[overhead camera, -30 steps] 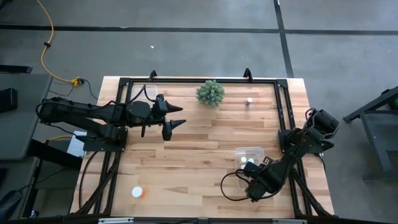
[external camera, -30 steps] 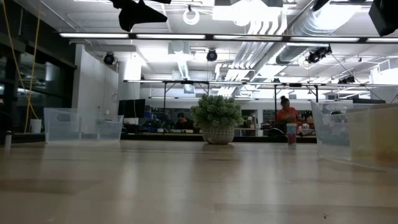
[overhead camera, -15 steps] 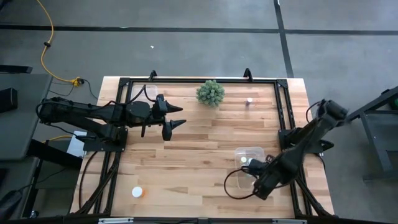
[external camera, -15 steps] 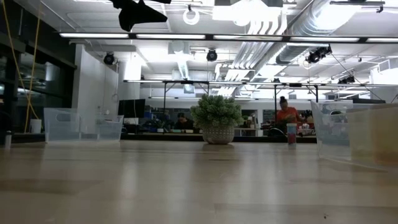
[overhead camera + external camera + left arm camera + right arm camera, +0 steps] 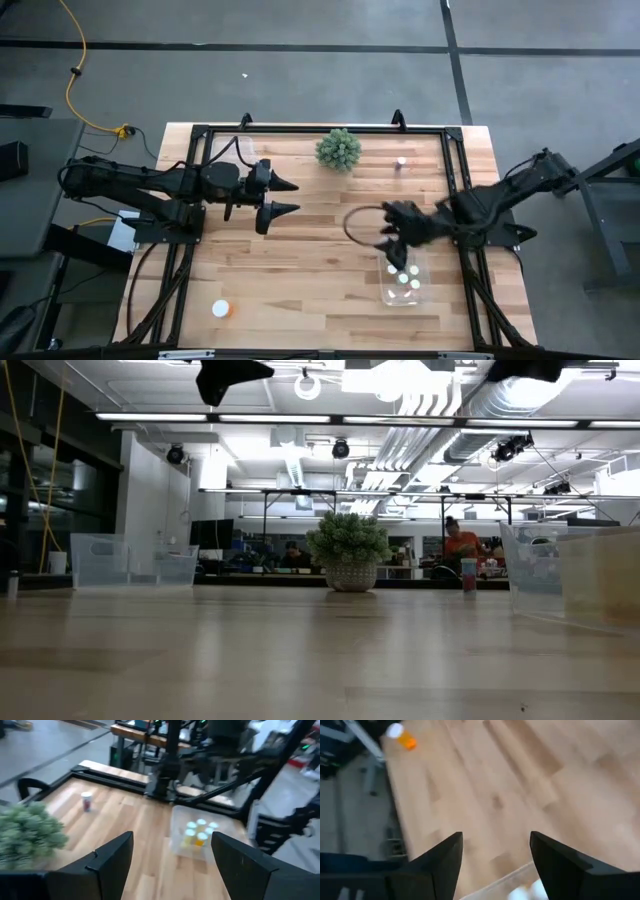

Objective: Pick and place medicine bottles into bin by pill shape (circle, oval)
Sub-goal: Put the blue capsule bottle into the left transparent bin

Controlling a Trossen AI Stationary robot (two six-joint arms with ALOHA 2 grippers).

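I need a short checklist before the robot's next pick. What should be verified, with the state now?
1. Right gripper empty, fingers apart: ok.
2. Left gripper open, holding nothing, above the table: ok.
3. Bottles in the clear bin upright: ok.
4. Bottle near the table's front left corner free to reach: ok.
5. Bottle at the back, apart from the plant: ok.
6. Pill shapes readable: cannot tell.

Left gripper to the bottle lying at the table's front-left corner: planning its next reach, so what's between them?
Only bare wood, in the high view, between the left gripper and the bottle.
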